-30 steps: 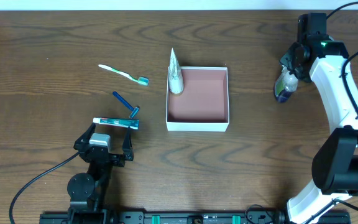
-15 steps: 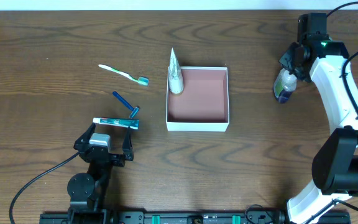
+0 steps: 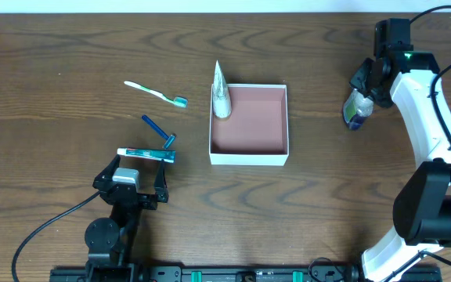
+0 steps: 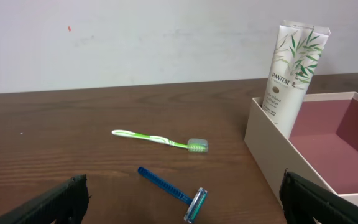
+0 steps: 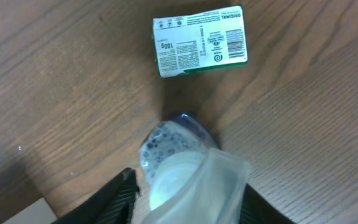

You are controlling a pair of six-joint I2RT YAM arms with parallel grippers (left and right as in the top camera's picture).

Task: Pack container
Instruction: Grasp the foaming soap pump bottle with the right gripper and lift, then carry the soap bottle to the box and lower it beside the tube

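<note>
Sits mid-desk, looks light and flimsy-walled, wants pinching over one rim: square shallow white-walled container (image 3: 249, 160) with reddish-brown floor; left tool (image 3: 131, 178) gapes empty, right tool (image 3: 364, 88) grips clear bluish bottle (image 3: 357, 113) near right edge.

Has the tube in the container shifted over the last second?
No. The tube stands in the same corner of the container, by the wall facing the toothbrush, as before.
</note>
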